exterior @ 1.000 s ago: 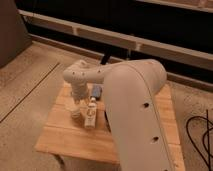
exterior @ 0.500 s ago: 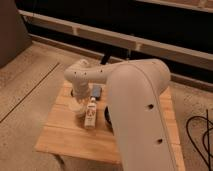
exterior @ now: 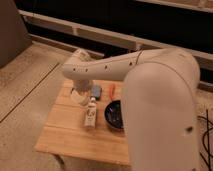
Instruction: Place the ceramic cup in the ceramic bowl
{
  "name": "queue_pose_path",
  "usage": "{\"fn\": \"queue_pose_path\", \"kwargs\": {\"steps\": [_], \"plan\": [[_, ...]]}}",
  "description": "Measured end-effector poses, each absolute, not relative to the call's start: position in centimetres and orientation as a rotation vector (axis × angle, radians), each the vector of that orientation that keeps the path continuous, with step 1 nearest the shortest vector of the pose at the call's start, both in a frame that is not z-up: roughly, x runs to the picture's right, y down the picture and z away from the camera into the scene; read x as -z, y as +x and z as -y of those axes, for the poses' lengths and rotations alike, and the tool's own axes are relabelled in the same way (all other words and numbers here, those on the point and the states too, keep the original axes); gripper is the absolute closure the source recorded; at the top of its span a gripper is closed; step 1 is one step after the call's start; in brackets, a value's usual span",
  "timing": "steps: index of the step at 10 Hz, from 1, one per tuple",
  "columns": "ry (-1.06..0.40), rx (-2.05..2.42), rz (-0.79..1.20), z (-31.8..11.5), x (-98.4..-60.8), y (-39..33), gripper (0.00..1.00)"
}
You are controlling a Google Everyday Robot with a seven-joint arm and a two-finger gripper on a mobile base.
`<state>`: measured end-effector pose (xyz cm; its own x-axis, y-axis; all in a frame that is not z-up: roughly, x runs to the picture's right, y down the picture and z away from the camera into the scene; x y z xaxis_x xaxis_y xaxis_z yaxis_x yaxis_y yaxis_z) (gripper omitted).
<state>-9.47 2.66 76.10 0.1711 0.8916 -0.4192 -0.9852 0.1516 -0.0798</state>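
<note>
The ceramic cup [exterior: 77,97] is a small cream-white shape over the far left of the wooden table [exterior: 65,132], partly covered by the gripper. The gripper [exterior: 80,91] hangs from the white wrist and holds the cup above the table. The ceramic bowl [exterior: 114,115] is glossy black with pale flecks. It sits to the right of the cup, and its right side is hidden behind the big white arm link [exterior: 160,105].
A slim white bottle [exterior: 90,113] with a yellowish label lies between the cup and the bowl. A blue-grey item [exterior: 96,91] and a small orange-red item [exterior: 112,90] sit near the table's far edge. Speckled floor surrounds the table, and a dark wall runs behind it.
The large arm link has swung a little and covers more of the table's right side. The gripper has risen with the cup. The bottle and bowl have not moved.
</note>
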Motion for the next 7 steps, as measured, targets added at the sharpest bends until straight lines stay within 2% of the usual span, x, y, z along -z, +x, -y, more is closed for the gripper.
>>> {"fn": "queue_pose_path", "kwargs": {"steps": [2,5,7], "plan": [[-0.349,-1.528,-0.269,-3.9,-73.3,-6.4,1.00],[-0.328,-1.690,-0.288,-6.8,-71.3,-1.3,1.00],[-0.291,-1.807,-0.326,-10.0,-69.5,4.0,1.00]]}}
